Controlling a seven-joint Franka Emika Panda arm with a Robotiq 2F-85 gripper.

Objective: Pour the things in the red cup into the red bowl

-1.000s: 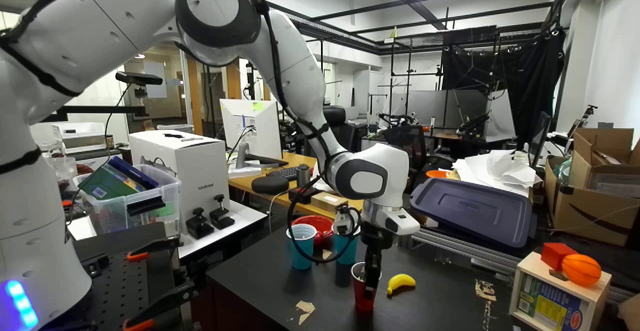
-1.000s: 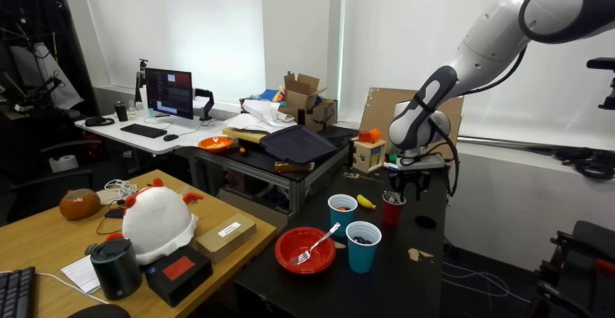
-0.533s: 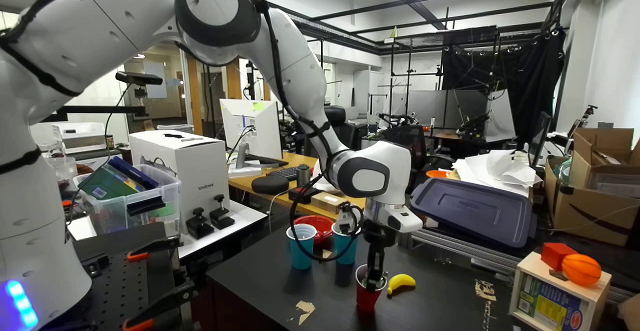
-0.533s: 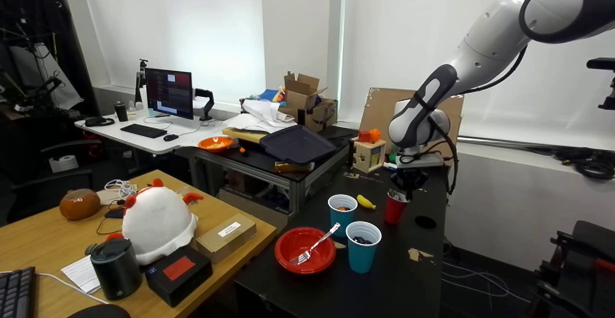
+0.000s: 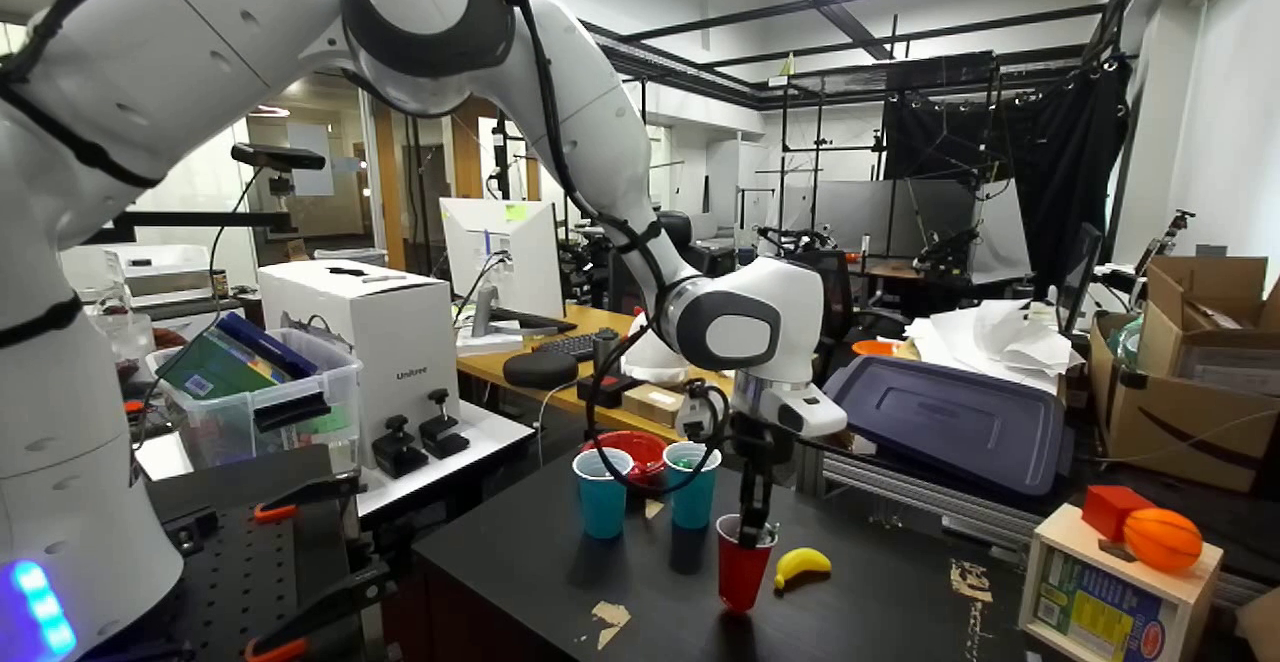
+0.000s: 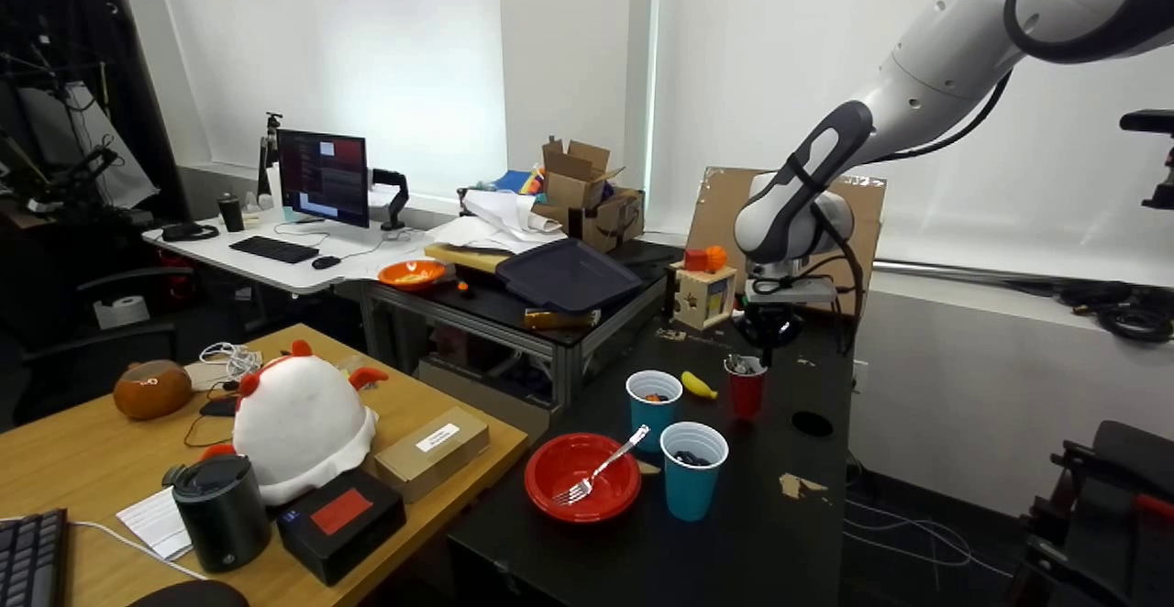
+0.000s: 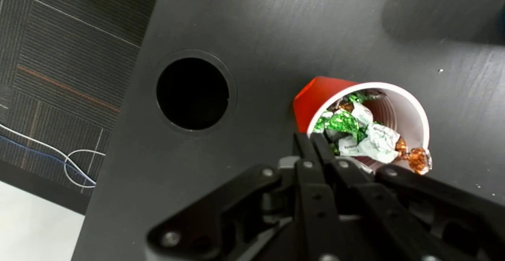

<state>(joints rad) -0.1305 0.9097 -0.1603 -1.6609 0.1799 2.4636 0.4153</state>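
Banana [image 5: 803, 565]: lying on the black table [image 5: 900, 602], just beside the red cup [image 5: 738, 577] and near the pincer [image 7: 309, 135].
Table hole [image 7: 193, 93]: round, near the pincer, on its left in the wrist view.
Wooden box [image 6: 702, 300]: well apart from the pincer, past the banana; I note a red block [image 5: 1112, 512] and an orange ball [image 5: 1163, 540] on top.
Obstruction: two blue cups [image 6: 694, 488], upright, standing between my pincer and the red bowl [image 6: 569, 456].
Blue cup contents: dark pieces in one, dark and orange pieces in the other; too small for me to identify.
Red bowl: well apart from the pincer, beyond the blue cups; a fork [image 6: 605, 467] lies in it, handle over the rim.
Red cup: directly below the pincer, near upright in both exterior views; wrapped sweets [image 7: 342, 123] inside, green, white and orange, one orange end over the pale rim.
Pincer: clamped on the red cup's wall at the rim.
Change: a second ago I saw the fingers spread; half a second ago the cup leaned. Now it is straighter and higher, apparently just off the table. Bowl, banana and blue cups unmoved.
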